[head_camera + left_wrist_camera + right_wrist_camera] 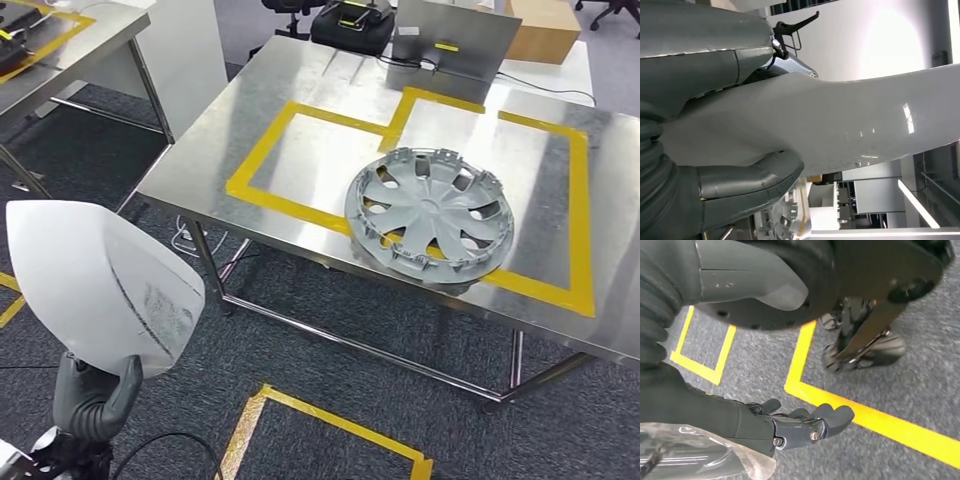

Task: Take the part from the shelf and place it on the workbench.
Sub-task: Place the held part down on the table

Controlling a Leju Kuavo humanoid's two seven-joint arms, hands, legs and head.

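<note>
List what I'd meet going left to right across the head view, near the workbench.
White part held by the left hand → yellow tape rectangle on the workbench → silver wheel cover → right strip of yellow tape.

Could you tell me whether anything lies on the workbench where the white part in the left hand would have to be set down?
Yes. A silver wheel cover lies over the near yellow tape line on the workbench. The taped area to its left looks bare. The left hand holds the white part short of the bench, above the carpet.
</note>
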